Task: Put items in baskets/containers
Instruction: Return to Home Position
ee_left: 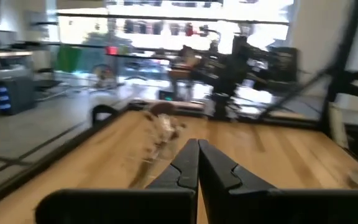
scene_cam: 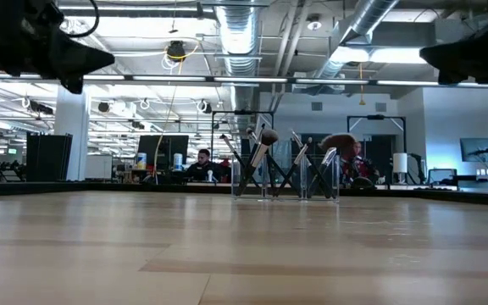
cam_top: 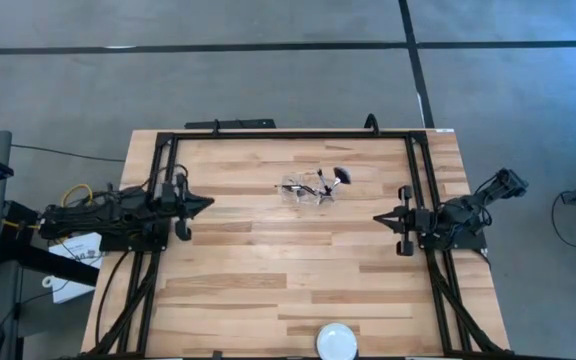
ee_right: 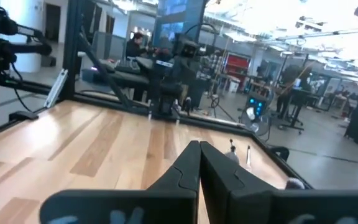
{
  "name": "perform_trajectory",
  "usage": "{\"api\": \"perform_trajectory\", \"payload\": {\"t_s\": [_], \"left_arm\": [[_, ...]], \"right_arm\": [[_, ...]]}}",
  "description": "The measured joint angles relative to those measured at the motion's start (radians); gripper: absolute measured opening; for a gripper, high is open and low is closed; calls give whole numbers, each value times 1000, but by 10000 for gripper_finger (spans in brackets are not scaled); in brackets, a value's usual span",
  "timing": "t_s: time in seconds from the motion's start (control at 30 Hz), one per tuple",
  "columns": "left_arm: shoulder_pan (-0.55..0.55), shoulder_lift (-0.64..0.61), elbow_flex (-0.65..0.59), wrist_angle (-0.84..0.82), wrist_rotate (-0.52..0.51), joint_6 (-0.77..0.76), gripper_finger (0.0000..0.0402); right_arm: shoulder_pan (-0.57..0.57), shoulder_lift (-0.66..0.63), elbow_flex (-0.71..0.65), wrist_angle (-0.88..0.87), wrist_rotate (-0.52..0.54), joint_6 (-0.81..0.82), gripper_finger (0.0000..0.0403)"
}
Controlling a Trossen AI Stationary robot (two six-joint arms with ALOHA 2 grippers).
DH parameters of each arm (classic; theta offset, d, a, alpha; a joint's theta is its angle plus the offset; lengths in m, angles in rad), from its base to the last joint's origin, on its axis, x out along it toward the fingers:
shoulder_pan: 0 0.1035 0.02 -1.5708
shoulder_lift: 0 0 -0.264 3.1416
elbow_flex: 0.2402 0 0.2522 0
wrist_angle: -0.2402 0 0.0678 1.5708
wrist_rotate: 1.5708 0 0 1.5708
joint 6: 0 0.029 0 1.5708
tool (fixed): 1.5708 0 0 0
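Clear container [cam_top: 305, 191] was set on the surface [cam_top: 298, 280] with brushes [scene_cam: 262, 151] stood inside it. Left hand [cam_top: 206, 203] and right hand [cam_top: 379, 217] were parked well apart from the container, either side, fingers closed together on nothing.

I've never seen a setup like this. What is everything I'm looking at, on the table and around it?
Makeup brushes: several, exact count unclear; dark handles, pale or dark tips, one dark-reddish fan head; standing in the container.
Container: one, clear; on the table between the two arms, near one long edge.
Disc: one, white, round; at the opposite table edge.
Table: one, pale wood, edged by a black frame.
Person: at least one, seated in the room behind.
Left hand: dark, fingers shut, empty; over the table's left side.
Right hand: dark, fingers shut, empty; over the table's right side.
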Motion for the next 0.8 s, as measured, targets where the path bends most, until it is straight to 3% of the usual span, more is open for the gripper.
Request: {"api": "perform_trajectory", "payload": {"t_s": [0.17,0.8], "left_arm": [[-1,0,-85,81,127,-20,4],[0,160,-87,85,128,-20,10]], "right_arm": [[-32,-4,0,1,1,9,0],[-111,-4,0,-12,1,18,0]]}}
